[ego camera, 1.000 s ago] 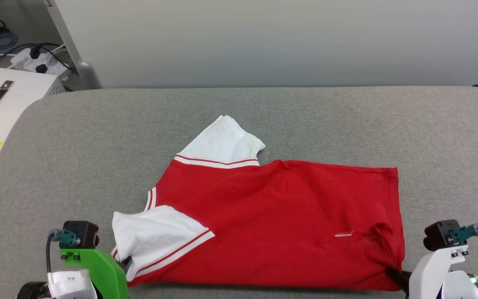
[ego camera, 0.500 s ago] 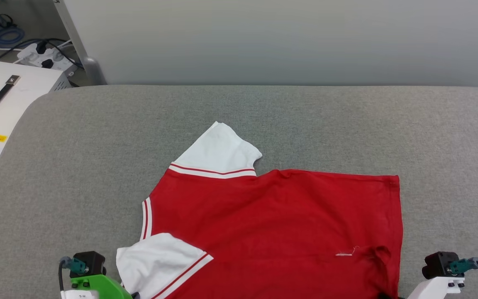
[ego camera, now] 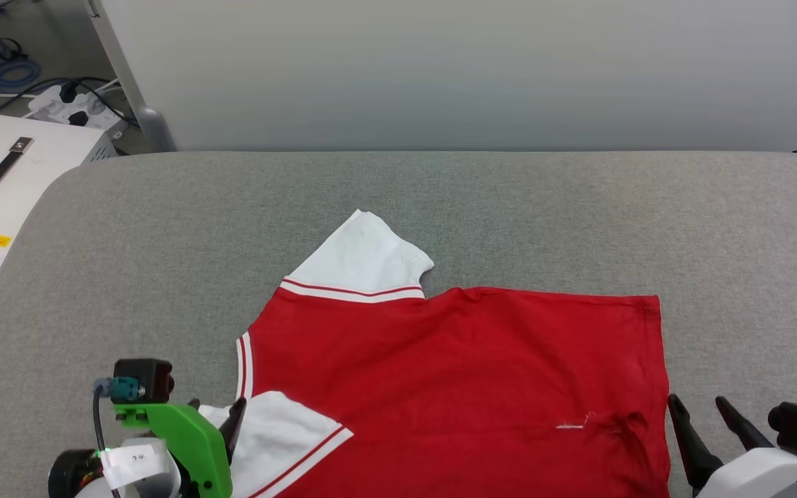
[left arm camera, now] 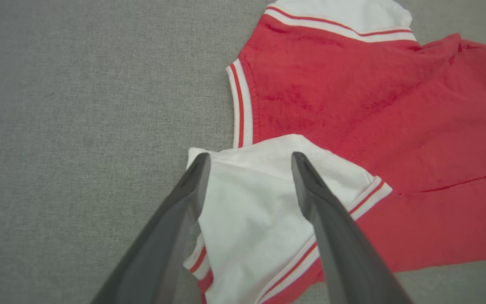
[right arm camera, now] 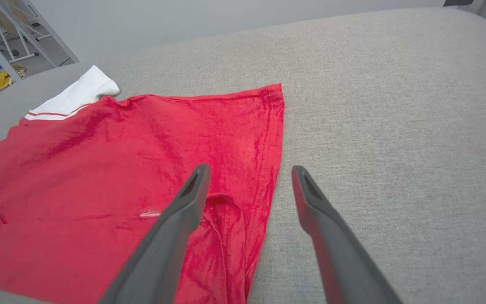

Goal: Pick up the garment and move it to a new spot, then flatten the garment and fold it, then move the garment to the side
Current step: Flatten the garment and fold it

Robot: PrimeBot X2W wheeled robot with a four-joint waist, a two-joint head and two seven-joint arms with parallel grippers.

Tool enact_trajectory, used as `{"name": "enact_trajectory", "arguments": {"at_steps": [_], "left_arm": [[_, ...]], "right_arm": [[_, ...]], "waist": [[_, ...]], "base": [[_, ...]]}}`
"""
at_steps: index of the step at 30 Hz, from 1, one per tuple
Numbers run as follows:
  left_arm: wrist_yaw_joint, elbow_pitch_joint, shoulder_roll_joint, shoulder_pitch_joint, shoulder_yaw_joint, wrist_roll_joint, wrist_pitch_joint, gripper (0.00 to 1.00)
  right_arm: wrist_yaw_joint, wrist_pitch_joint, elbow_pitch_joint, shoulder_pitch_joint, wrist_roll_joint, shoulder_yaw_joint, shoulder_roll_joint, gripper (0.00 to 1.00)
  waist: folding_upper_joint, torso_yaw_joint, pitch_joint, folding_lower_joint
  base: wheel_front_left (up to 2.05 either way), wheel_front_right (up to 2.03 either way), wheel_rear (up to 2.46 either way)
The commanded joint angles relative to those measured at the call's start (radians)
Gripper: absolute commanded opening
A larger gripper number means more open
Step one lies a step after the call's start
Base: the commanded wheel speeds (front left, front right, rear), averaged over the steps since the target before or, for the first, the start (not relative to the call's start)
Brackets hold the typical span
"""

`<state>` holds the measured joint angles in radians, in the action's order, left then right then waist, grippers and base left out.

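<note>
- We see the garment (ego camera: 454, 387), thin red fabric with white panels and striped trim, lying nearly flat on the near part of the grey woven surface (ego camera: 509, 207).
- Our left gripper (left arm camera: 250, 155) is spread apart over its white corner.
- Our right gripper (right arm camera: 250, 167) is spread apart at its hem.

My left tool (left arm camera: 250, 155): fingers (left arm camera: 175, 219) spread wide, nothing gripped, at lower left of head view. My right tool (right arm camera: 250, 167): fingers (right arm camera: 171, 236) equally wide, empty, lower right, leaning up-left. Behind left tool, green bracket (ego camera: 184, 443); behind right tool, pale forearm (ego camera: 758, 474).
</note>
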<state>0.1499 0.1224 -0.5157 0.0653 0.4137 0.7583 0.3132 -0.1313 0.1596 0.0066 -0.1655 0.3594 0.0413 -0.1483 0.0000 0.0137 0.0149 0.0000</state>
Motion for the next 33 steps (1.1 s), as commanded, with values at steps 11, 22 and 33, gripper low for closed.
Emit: {"name": "enact_trajectory", "arguments": {"at_steps": [11,22,33], "left_arm": [[0.04,-0.006,0.056,0.17,-0.013,-0.113,-0.172,1.0],[-0.041,0.105,0.084,0.488,-0.006,-0.123,-0.149,1.0],[-0.238,0.343,0.031,0.904,0.061,-0.001,0.308,1.0]], "right_arm": [[0.001,-0.139,-0.15,0.087,-0.14,-0.001,0.047,1.0],[0.001,-0.157,-0.228,0.212,-0.14,-0.026,0.043,1.0],[0.001,-0.194,-0.184,0.297,-0.095,-0.044,0.058,1.0]], "waist": [[0.0,-0.029,0.1,0.0],[0.0,-0.098,0.307,0.0],[0.0,-0.205,0.451,0.0]], "base": [[0.0,0.0,0.0],[0.0,0.0,0.0],[0.0,0.0,0.0]]}}
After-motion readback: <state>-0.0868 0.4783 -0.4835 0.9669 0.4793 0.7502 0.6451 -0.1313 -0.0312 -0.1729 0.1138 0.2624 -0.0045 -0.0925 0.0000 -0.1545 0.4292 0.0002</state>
